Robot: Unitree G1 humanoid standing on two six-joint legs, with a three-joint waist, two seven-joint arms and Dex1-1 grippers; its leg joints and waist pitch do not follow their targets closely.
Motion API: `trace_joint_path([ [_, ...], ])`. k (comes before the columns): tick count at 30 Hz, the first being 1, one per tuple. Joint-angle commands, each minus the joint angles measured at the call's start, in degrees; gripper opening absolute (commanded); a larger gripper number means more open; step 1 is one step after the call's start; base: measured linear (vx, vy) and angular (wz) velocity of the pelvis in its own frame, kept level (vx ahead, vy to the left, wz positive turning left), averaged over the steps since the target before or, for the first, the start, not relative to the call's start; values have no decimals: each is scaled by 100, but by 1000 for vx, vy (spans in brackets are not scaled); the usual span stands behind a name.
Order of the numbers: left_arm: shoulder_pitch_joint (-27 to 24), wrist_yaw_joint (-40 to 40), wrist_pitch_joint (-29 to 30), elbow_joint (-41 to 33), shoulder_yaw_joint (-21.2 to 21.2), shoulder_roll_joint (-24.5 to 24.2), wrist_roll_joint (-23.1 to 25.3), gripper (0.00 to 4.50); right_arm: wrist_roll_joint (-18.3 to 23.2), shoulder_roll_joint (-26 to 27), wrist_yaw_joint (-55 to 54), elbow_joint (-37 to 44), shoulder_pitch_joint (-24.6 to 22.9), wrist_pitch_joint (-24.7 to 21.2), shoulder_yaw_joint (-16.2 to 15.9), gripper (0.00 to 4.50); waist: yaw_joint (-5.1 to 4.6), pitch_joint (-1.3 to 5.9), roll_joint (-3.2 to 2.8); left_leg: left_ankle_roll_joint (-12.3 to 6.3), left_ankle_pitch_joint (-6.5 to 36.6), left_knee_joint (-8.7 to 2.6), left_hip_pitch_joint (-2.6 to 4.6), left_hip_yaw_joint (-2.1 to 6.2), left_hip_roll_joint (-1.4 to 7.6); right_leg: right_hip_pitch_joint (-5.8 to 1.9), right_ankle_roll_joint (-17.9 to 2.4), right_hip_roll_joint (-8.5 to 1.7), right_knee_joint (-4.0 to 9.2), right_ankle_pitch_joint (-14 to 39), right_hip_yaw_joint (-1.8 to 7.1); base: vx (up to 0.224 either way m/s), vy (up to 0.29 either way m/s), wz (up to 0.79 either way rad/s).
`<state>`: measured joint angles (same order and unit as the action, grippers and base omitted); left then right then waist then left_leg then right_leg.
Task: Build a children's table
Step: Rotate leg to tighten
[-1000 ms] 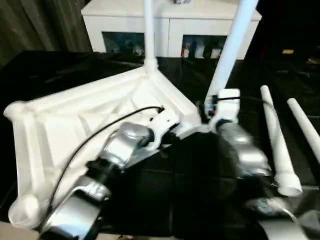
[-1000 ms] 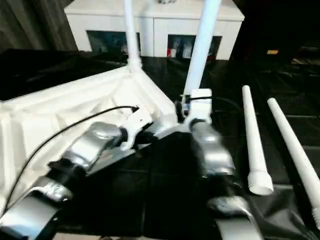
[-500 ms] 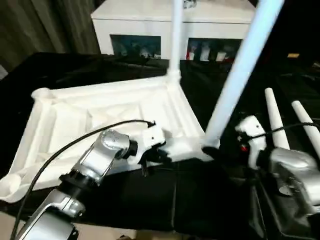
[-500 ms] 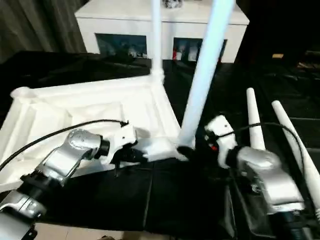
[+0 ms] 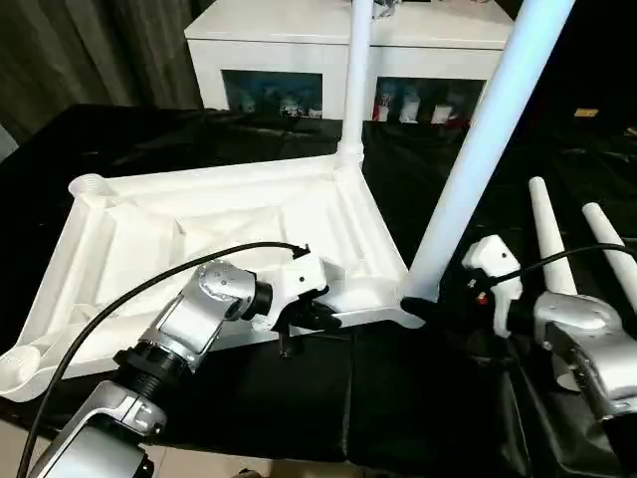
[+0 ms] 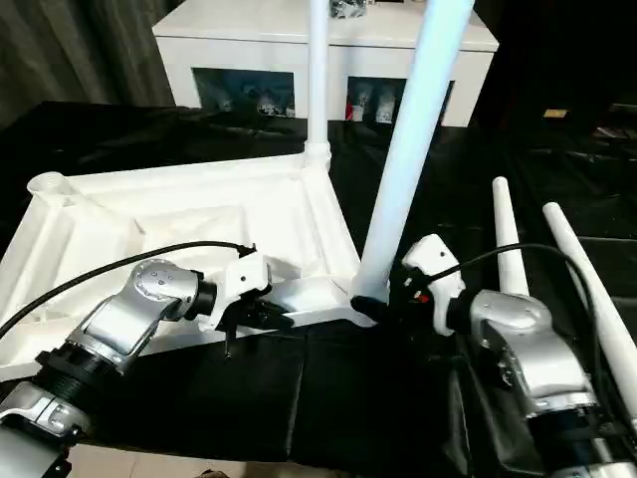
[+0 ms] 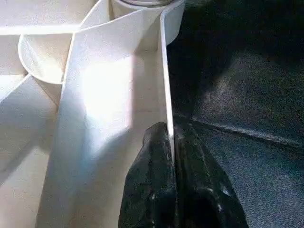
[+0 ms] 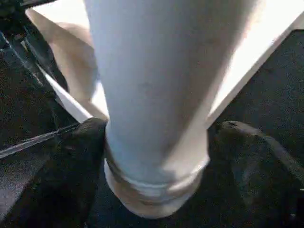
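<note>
The children's table top lies upside down on the black work table. One white leg stands in the far corner socket. A second leg stands tilted in the near right socket. My left gripper is shut on the thin near rim of the top, just left of that socket. My right gripper is open, low at the foot of the near leg. Its fingers stand on either side of the leg, with a thin gap on one side.
Two loose legs lie side by side on the black cover at the right, beyond my right forearm. A white cabinet with glass doors stands behind the table. Two empty corner sockets lie on the left side.
The head view has swung, so the whole picture has shifted. My right gripper has come away from the near leg but still sits low, at its foot. The left gripper keeps its hold.
</note>
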<state>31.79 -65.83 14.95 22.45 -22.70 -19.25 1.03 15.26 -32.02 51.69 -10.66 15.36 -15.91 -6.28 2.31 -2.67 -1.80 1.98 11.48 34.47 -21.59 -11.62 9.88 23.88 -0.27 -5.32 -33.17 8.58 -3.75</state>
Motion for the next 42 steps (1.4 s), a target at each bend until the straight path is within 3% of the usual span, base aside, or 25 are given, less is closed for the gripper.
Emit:
trace_joint_path([
  [1, 101, -152, -250, -195, 74, 112, -242, 0, -64, 39, -20, -195, 103, 97, -45, 362, -3, 369, 122, -513, 957, -399, 73, 144, 320, -298, -1271, -326, 360, 1605, 231, 0, 0, 0],
  [10, 115, -172, -235, -181, 68, 102, -240, 0, -50, 193, 51, -418, 153, 218, -14, 282, -3, 374, 113, -524, 966, -393, 74, 145, 318, -309, -1313, -323, 347, 1531, 227, 0, 0, 0],
  [19, 128, -11, -178, -11, 121, 223, -241, 0, 13, 480, -152, -677, 110, 316, 83, 275, -24, 372, 115, -519, 982, -389, 83, 142, 313, -303, -1346, -320, 351, 1527, 224, 0, 0, 0],
  [21, 168, 211, -138, 136, 184, 338, -215, 0, -27, 650, -445, -828, 142, 345, 146, 274, -40, 363, 122, -478, 1050, -397, 78, 142, 309, -303, -1308, -319, 359, 1660, 224, 0, 0, 0],
  [22, 251, 542, -82, 374, 272, 521, -179, 0, -110, 936, -943, -1076, 218, 401, 220, 274, -62, 339, 113, -406, 1193, -404, 93, 135, 297, -273, -1266, -314, 403, 1903, 219, 0, 0, 0],
  [23, 263, 589, -74, 409, 285, 547, -174, 0, -123, 977, -1013, -1115, 231, 413, 231, 274, -66, 343, 115, -289, 1355, -419, 112, 158, 291, -291, -1188, -321, 421, 2188, 205, 0, 0, 0],
  [26, 512, 1347, 54, 942, 423, 973, -55, 0, -349, 1662, -2226, -1817, 556, 552, 366, 274, -131, 339, 117, -173, 1529, -431, 112, 165, 287, -247, -1141, -319, 436, 2316, 212, 0, 0, 0],
  [28, 738, 1969, 193, 1310, 583, 1323, -33, 0, -537, 2121, -3079, -2314, 869, 706, 399, 274, -159, 350, 120, -78, 1566, -436, 130, 186, 274, -286, -1105, -327, 454, 2355, 194, 0, 0, 0],
  [29, 801, 2134, 227, 1409, 639, 1418, -45, 0, -552, 2246, -3263, -2433, 961, 740, 419, 274, -159, 350, 120, -78, 1566, -436, 130, 186, 274, -286, -1105, -327, 454, 2355, 194, 0, 0, 0],
  [30, 931, 2487, 286, 1613, 757, 1608, -69, 0, -600, 2493, -3645, -2674, 1155, 817, 446, 274, -205, 333, 120, -73, 1717, -428, 157, 174, 254, -238, -1095, -324, 492, 2527, 190, 0, 0, 0],
  [32, 1075, 2919, 336, 1844, 891, 1800, -83, 0, -638, 2750, -4007, -2929, 1372, 889, 461, 274, -236, 343, 116, -91, 1728, -425, 140, 181, 243, -250, -1046, -325, 507, 2610, 178, 0, 0, 0],
  [35, 1238, 3452, 344, 2118, 1025, 1959, -43, 0, -651, 3052, -4448, -3243, 1627, 979, 520, 274, -234, 342, 122, -184, 1693, -419, 141, 163, 242, -235, -1054, -324, 510, 2499, 191, 0, 0, 0],
  [36, 1304, 3647, 329, 2238, 1091, 2018, -25, 0, -661, 3175, -4601, -3380, 1724, 1029, 581, 274, -214, 361, 121, -211, 1653, -422, 147, 171, 245, -261, -1042, -319, 505, 2445, 178, 0, 0, 0],
  [39, 1369, 3849, 244, 2352, 1128, 2076, 41, 0, -802, 3383, -4938, -3656, 1924, 1252, 604, 274, -211, 368, 138, -280, 1435, -425, 101, 168, 256, -279, -1127, -333, 451, 2134, 191, 0, 0, 0],
  [42, 1379, 3762, 36, 2407, 1070, 2071, 130, 0, -757, 3521, -4838, -3777, 2003, 1549, 755, 344, -197, 370, 142, -375, 1397, -420, 101, 155, 258, -286, -1147, -339, 453, 2035, 191, 0, 0, 0],
])
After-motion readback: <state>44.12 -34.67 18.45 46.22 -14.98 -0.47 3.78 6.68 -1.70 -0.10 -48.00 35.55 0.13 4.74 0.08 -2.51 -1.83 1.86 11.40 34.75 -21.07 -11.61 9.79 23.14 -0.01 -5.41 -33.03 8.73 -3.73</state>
